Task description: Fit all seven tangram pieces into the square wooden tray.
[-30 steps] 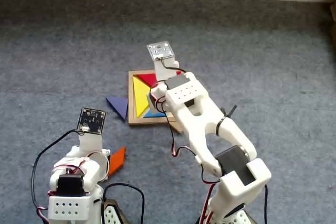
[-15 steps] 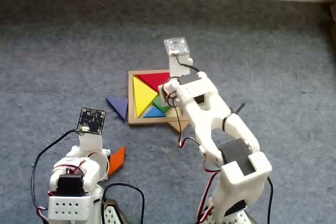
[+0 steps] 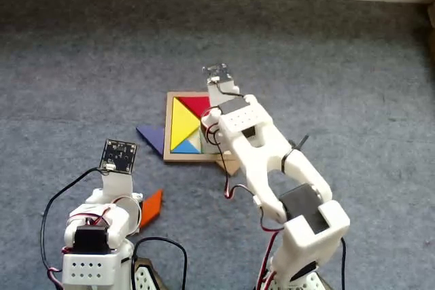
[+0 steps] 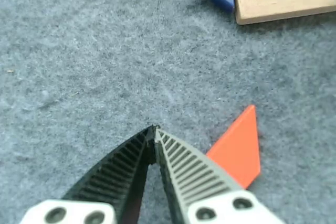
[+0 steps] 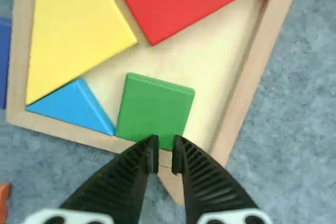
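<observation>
Grey carpet over the whole table, pale wall strip along the far edge. Near the middle, wooden tray [image 3: 168, 127] with four pieces inside: yellow triangle [image 3: 182, 123] at the left, red triangle [image 3: 195, 104] along the far side, light blue triangle [image 5: 73, 109] by the near rim, green square [image 5: 154, 109] just beside it and seemingly a little askew to that rim. Outside, dark blue piece [image 3: 153, 137] just beside the tray's left rim, and orange piece [image 3: 151, 207] well apart, near the left arm's base. Seventh piece plain wood, by the tray's near right corner, partly hidden. Right jaws at the near edge of the green square, over the rim, parted by a mere sliver and gripping nothing. Left jaws pressed fully together, empty, low over bare carpet just beside the orange piece. Looks like the seating of the green square, roughly mid-task. Next, probably: nudging that square flush, then fetching the dark blue piece. Calls for wider jaws, a clean pinch on thin edges flat against carpet, and a turn to suit the bare wood beside the green square.
</observation>
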You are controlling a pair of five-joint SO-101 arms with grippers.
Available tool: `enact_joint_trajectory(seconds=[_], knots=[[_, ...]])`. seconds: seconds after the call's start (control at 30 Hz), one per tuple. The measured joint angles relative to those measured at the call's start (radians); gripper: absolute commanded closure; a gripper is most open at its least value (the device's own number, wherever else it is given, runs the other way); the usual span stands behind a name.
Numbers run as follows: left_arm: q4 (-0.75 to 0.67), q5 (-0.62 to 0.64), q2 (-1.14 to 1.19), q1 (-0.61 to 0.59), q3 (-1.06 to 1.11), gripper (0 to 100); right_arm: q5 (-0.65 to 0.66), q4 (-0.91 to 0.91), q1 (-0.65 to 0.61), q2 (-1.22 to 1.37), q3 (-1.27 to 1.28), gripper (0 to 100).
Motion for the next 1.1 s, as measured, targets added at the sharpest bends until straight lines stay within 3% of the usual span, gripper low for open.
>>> enact_joint_trajectory(seconds=[0.27, 0.53, 1.1], knots=[[0.000, 0.000, 0.000, 0.000, 0.000, 99, 0.000, 0.092, 0.002, -0.203, 0.071, 94.6], [0.000, 0.000, 0.000, 0.000, 0.000, 99, 0.002, -0.109, 0.003, -0.204, 0.262, 94.6], [0.000, 0.000, 0.000, 0.000, 0.000, 99, 0.003, -0.141, 0.023, -0.235, 0.399, 95.0]])
